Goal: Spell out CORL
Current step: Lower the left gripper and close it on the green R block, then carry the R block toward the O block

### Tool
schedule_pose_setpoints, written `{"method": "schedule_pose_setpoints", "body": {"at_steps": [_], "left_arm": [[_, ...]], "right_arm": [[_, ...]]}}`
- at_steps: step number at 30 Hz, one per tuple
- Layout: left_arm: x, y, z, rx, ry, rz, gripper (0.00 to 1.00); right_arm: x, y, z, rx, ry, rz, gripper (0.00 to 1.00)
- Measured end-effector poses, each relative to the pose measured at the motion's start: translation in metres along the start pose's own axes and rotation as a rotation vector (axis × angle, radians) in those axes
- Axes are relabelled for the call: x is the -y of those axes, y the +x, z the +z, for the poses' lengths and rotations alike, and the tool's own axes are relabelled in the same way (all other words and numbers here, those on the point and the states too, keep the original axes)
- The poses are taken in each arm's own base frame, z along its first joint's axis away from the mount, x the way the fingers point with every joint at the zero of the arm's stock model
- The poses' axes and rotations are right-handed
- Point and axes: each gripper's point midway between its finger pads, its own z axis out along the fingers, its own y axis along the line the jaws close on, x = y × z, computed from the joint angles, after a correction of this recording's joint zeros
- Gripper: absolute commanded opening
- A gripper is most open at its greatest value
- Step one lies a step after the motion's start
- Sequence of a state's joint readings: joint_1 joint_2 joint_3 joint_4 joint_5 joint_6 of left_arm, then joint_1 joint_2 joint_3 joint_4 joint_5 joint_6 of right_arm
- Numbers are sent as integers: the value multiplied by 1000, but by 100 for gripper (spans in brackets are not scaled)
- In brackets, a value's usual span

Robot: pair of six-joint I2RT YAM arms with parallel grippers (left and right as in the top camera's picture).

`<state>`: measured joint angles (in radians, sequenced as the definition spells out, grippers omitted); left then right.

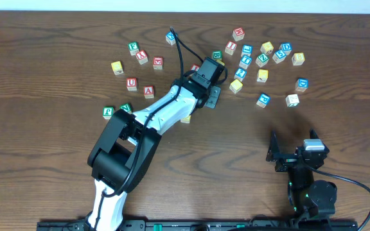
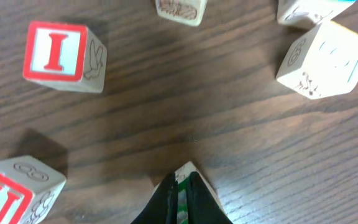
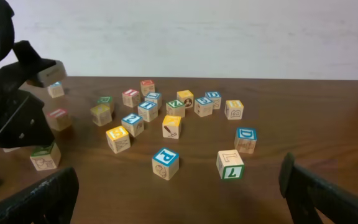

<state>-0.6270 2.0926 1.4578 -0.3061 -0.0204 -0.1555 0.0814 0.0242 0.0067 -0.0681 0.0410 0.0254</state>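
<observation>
My left gripper reaches into the block scatter and is shut and empty, by a green-edged block whose letter I cannot read. The gripper is raised above the table, and in the right wrist view it shows at the far left. A red I block and a red U block lie to its left. My right gripper is open and empty, raised near the front right. A green L block and a blue P block lie in front of it.
Lettered blocks lie in two loose groups: red, green and yellow ones at the back left and blue and yellow ones at the back right. A pale-blue-lettered block lies to the right of the left fingers.
</observation>
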Motion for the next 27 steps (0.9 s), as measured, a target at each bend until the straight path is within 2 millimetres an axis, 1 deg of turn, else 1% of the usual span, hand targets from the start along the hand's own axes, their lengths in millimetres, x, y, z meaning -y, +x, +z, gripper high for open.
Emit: {"method": "schedule_pose_setpoints", "body": {"at_steps": [7,11,24,27], "left_arm": [[4,-17,-1,67,15,-5,8],[3,-19,-1,79,8,-6,8],[-1,-18,-1,75,-21,-4,7],[-2,-13,5,62,-24,-3,8]], "right_arm": [[0,0,0,0,0,0,99],[0,0,0,0,0,0,99],[0,0,0,0,0,0,99],[0,0,0,0,0,0,99]]}}
